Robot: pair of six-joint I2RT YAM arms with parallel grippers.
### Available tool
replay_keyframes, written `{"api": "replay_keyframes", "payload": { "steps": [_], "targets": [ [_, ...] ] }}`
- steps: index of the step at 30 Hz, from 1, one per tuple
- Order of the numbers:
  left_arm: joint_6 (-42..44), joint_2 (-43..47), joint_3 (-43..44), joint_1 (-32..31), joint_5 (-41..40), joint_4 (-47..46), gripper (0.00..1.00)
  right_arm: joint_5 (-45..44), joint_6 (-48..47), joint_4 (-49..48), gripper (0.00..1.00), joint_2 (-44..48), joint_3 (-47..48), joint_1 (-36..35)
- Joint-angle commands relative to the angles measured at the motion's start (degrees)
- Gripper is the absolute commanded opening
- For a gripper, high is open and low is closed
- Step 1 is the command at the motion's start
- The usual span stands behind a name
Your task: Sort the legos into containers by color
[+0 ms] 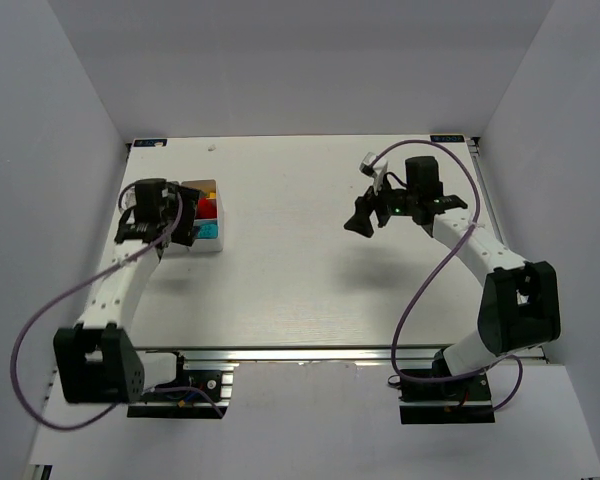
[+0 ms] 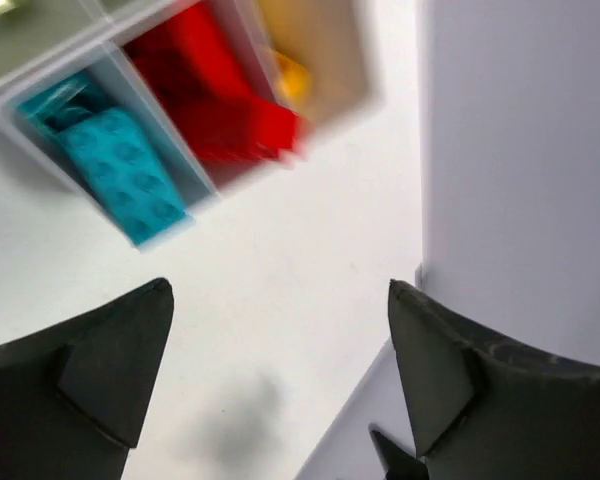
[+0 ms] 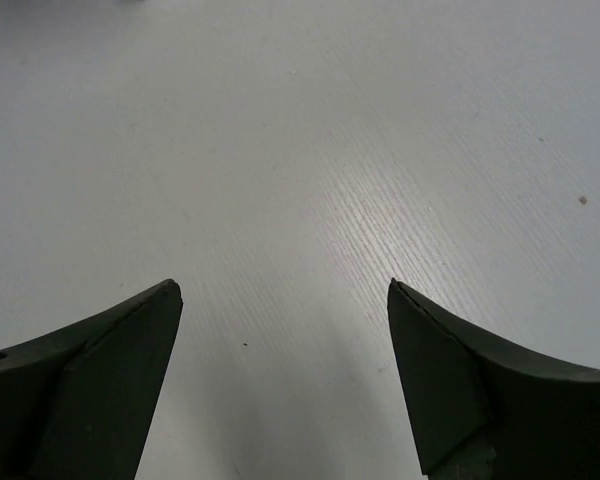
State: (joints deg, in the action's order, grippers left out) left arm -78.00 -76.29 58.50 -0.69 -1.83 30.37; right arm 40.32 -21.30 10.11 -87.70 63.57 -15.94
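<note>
Counted 2 arms, 1 per side: left arm (image 1: pixel 120 285), right arm (image 1: pixel 470 250). Counted 2 grippers as well, left gripper (image 2: pixel 278 290) and right gripper (image 3: pixel 285 288), w/ 2 fingers (image 3: pixel 100 390) each, so 4 total. Found 1 white tray (image 1: pixel 208 248). Made out 3 compartments (image 2: pixel 325 50) w/ colour inside in the left wrist view, plus bits of approx. 2 more at the frame edge. Tallied at least 2 cyan bricks (image 2: pixel 120 175), 1 yellow-orange brick (image 2: pixel 292 80) and a red mass (image 2: pixel 220 100) (too blurred for a count). Noted 2 purple cables (image 1: pixel 15 355), 1 per arm, and 1 table (image 1: pixel 300 280).
</note>
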Motion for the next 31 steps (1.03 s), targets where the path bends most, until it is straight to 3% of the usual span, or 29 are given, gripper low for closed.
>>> {"api": "replay_keyframes", "payload": {
  "steps": [1,6,10,15,23,31],
  "targets": [
    [16.8,12.4,-7.6,0.3,10.4,-21.9,0.98,-1.6,-1.6,2.5,0.89,4.2,3.0,-0.2],
    [33.5,22.9,-12.9,0.2,14.0,-24.0,0.98,-11.6,7.1,2.5,0.89,6.7,5.1,-0.1],
    [39.4,27.1,-16.0,0.2,19.8,-28.2,0.98,-16.0,12.9,3.6,0.89,8.4,6.8,-0.1],
    [39.9,29.6,-18.6,-0.7,25.5,-34.4,0.98,-22.2,19.4,8.4,0.90,9.8,10.8,0.0],
    [42.2,34.0,-18.9,-1.2,26.0,-32.7,0.98,-27.4,18.2,12.4,0.89,14.0,11.1,0.0],
    [43.1,37.4,-19.7,-1.2,26.3,-30.7,0.98,-30.3,18.2,12.6,0.89,17.7,5.1,0.2]
  ]
}}
